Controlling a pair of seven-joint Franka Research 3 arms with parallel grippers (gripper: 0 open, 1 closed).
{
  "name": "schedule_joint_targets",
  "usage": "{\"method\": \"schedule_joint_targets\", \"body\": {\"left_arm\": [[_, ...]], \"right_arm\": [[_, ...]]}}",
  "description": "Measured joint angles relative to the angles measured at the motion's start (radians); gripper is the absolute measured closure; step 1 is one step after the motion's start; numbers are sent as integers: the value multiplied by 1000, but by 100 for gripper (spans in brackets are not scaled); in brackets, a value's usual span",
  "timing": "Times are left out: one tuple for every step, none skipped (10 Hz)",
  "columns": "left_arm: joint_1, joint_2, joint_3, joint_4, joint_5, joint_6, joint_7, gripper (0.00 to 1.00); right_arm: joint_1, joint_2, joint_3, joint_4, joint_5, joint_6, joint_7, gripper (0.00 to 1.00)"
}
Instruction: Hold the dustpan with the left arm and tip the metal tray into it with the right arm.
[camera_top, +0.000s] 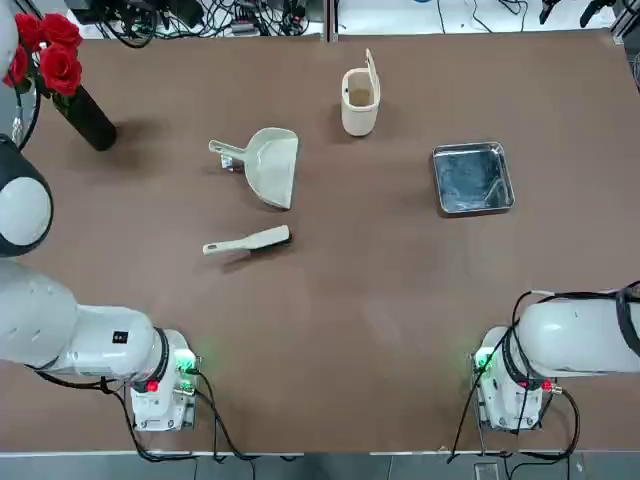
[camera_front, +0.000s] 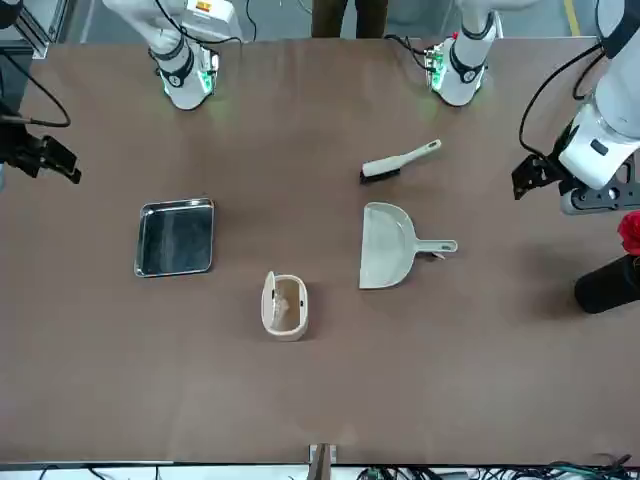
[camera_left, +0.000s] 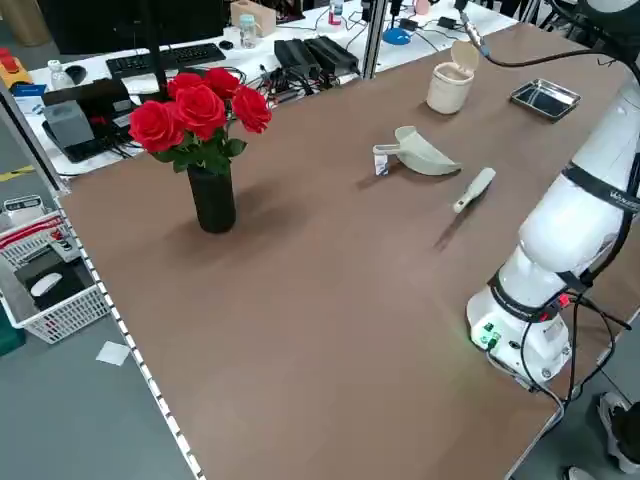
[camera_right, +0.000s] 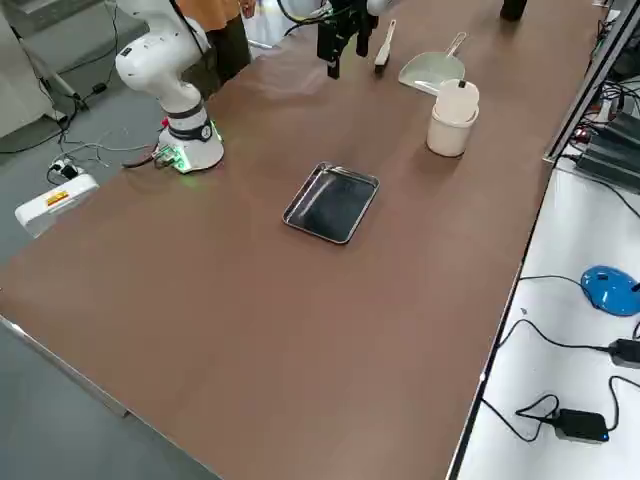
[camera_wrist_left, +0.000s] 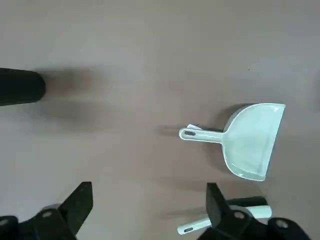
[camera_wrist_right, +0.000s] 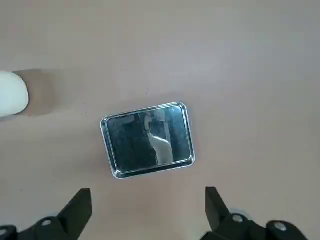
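Note:
The cream-white dustpan (camera_top: 272, 165) lies flat on the brown table left of centre, its short handle pointing left. It also shows in the left wrist view as the dustpan (camera_wrist_left: 250, 142), well below my left gripper (camera_wrist_left: 149, 207), which hangs open and empty. The shiny metal tray (camera_top: 472, 178) rests flat on the right side. In the right wrist view the tray (camera_wrist_right: 147, 140) lies under my right gripper (camera_wrist_right: 148, 209), also open, empty and high above it. From the front, the left gripper (camera_front: 535, 175) and right gripper (camera_front: 50, 160) hover at opposite table sides.
A slim cream hand brush (camera_top: 247, 241) lies just in front of the dustpan. A cream cylindrical bin (camera_top: 360, 100) with its lid up stands at the back centre. A black vase of red roses (camera_top: 60, 75) stands at the back left corner.

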Motion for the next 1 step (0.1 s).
{"method": "schedule_joint_targets", "body": {"left_arm": [[0, 0, 0, 0, -7, -2, 0, 0]], "right_arm": [[0, 0, 1, 0, 0, 0, 0, 0]]}}
